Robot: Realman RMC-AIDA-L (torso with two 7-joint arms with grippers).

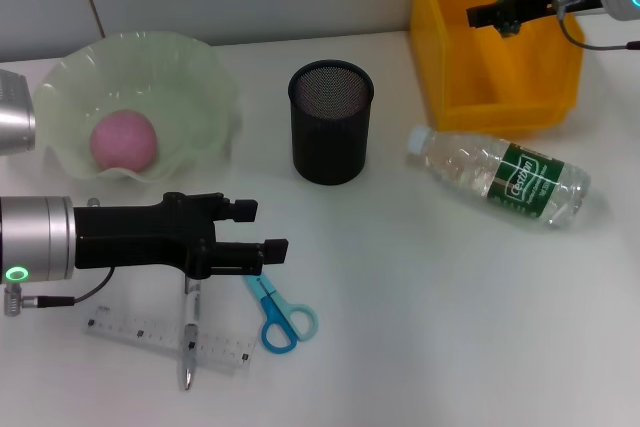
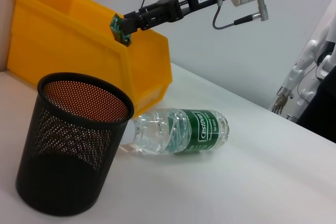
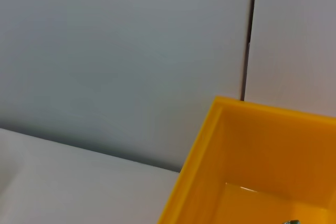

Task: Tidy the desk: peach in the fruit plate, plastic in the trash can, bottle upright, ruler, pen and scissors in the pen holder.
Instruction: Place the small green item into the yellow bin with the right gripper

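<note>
I count one clear plastic bottle lying sideways; left gripper spread wide, right gripper's grip I cannot tell.

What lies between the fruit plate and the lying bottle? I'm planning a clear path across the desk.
In the head view, the black mesh pen holder stands between the fruit plate and the bottle.

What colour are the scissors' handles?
Blue. The scissors lie on the desk beside the pen; the head view shows them best.
</note>
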